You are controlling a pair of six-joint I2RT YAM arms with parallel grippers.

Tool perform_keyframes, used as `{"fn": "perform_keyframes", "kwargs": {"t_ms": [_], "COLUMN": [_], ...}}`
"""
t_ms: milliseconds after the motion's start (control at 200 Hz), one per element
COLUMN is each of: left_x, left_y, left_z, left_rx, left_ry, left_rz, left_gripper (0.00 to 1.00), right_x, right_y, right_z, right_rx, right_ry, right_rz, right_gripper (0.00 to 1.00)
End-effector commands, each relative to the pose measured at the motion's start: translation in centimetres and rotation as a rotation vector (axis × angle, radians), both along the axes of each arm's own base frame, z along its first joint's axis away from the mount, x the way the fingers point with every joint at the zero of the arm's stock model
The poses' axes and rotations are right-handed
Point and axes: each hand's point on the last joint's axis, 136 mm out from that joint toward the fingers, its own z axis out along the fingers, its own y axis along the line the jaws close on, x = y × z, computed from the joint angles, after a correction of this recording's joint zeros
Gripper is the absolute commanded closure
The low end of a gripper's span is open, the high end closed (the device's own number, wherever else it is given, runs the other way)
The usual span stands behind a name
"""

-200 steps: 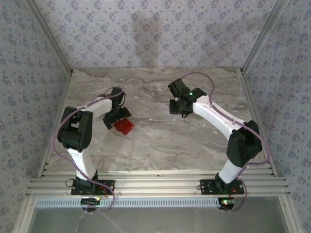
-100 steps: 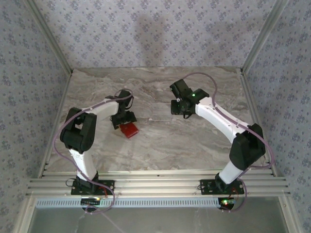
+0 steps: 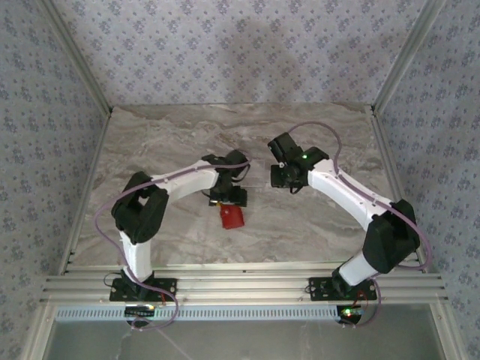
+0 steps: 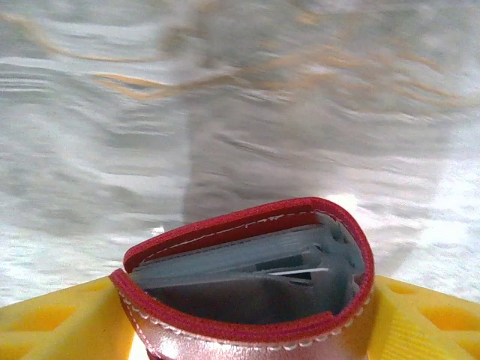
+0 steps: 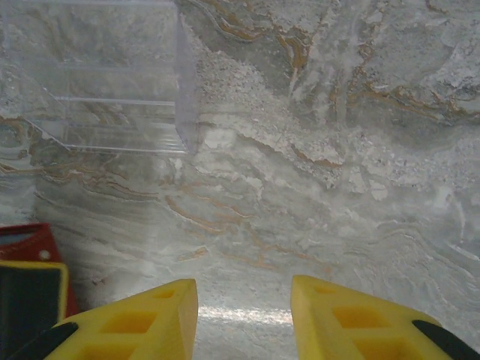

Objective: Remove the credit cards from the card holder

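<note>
**Holder gripped, cards not yet drawn**

We start with the credit cards (image 4: 240,259): in the left wrist view they sit as a pale grey stack inside the open mouth of the card holder (image 4: 225,341), their edges below its red stitched rim, none of them out; from above, the card holder (image 3: 232,216) shows as a small red patch near the middle of the marble table (image 3: 172,135)

The left gripper (image 3: 226,201) has the holder pinched between its yellow fingers (image 4: 52,315), one on each flank, and the squeeze seems to bow the mouth open; the right gripper (image 5: 244,315) stands with its jaws well apart and nothing between them, over bare marble just beside the holder, whose red corner (image 5: 22,240) shows at the left edge of the right wrist view; a clear plastic box (image 5: 97,75) lies on the table beyond it

We judge the step in hand to be presenting the holder, with extraction not begun; the next move calls for the right gripper to line up with the open mouth, close on the exposed card edges alone and pull along the pocket while the left holds firm; catching the red rim as well would drag the holder

What we cannot settle: how many cards there are, since the edges merge; whether the holder rests on the marble or hangs above it; the strap tab; the holder's lower part, cut off by the frame; the marble behind it is smeared
</note>
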Motion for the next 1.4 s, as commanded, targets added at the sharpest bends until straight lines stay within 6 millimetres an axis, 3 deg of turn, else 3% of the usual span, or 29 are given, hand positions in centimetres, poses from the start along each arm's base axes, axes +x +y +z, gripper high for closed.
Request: {"fn": "perform_keyframes", "kwargs": {"t_ms": [0, 140, 260, 375, 395, 580, 720, 899, 1119, 1394], "left_x": [-2.1, -3.2, -3.0, -2.5, -2.4, -2.3, -2.6, -3.8, -5.5, -6.7], "left_y": [-2.3, -5.0, -5.6, -5.7, -5.7, -5.6, -4.8, -4.1, -3.2, -2.7], "left_z": [-0.5, -1.2, -1.4, -0.3, 0.0, 2.5, 3.5, 3.6, 2.4, 0.4], "left_rx": [0.029, 0.041, 0.059, 0.05, 0.046, 0.001, -0.018, -0.083, -0.119, -0.128], "left_ry": [0.051, 0.061, 0.05, 0.014, 0.008, -0.042, -0.053, -0.034, 0.019, 0.062], "left_rz": [-0.081, -0.141, -0.147, -0.146, -0.147, -0.144, -0.119, -0.093, -0.07, -0.065], "left_gripper": [0.25, 0.25, 0.2, 0.16, 0.16, 0.15, 0.18, 0.28, 0.39, 0.48], "right_x": [-0.4, -0.6, -0.8, -0.8, -1.4, -2.6, -3.7, -4.7, -6.5, -7.4], "right_y": [-1.1, -1.5, -2.5, -3.3, -3.8, -3.9, -2.7, 0.3, 3.7, 5.9], "right_z": [0.5, 0.4, 0.3, 1.3, 0.3, 0.4, -0.7, -2.9, -6.2, -9.6], "right_rx": [-0.018, -0.023, -0.028, -0.008, -0.021, 0.062, 0.171, 0.342, 0.53, 0.599], "right_ry": [-0.016, -0.014, -0.015, -0.043, -0.02, -0.01, 0.036, 0.084, 0.182, 0.285], "right_rz": [-0.02, -0.026, -0.049, -0.079, -0.081, -0.092, -0.069, 0.023, 0.084, 0.098], "right_gripper": [0.61, 0.61, 0.61, 0.61, 0.61, 0.59, 0.57, 0.51, 0.49, 0.53]}}
